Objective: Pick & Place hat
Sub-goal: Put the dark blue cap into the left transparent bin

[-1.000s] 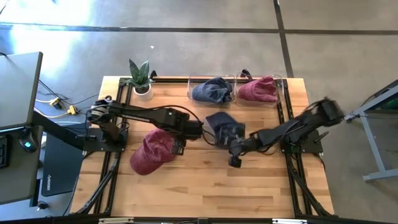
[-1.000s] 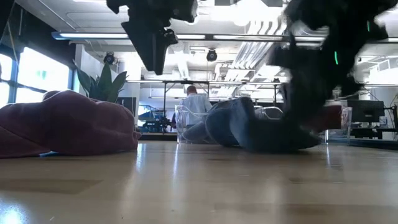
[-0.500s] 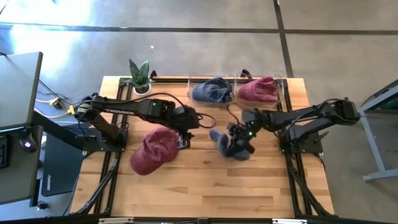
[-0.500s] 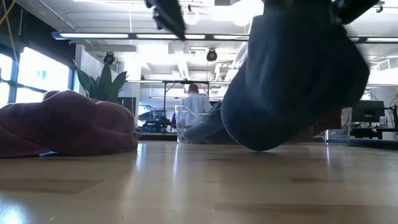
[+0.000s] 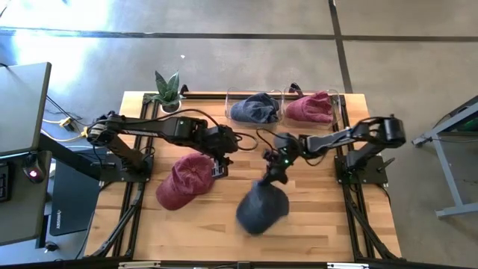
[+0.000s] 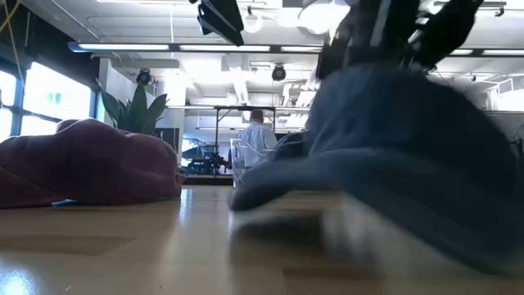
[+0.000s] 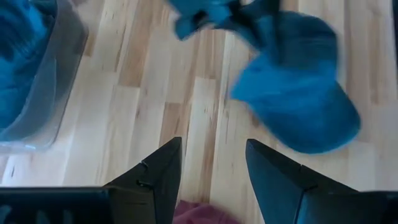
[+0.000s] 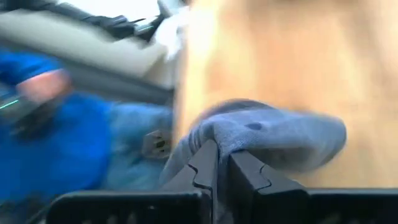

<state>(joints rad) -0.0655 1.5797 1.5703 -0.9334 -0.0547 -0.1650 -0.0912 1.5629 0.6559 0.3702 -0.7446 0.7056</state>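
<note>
Right gripper pinches the blue hat by its edge, the cap dangling over the worktop near the front. I'd keep that pinch firm and lower the hat gently onto the worktop there, then let go. Left gripper waits spread beside the red hat.

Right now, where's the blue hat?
High view: the blue hat hangs from the right end effector near the table's front centre, right of the red hat.
</note>
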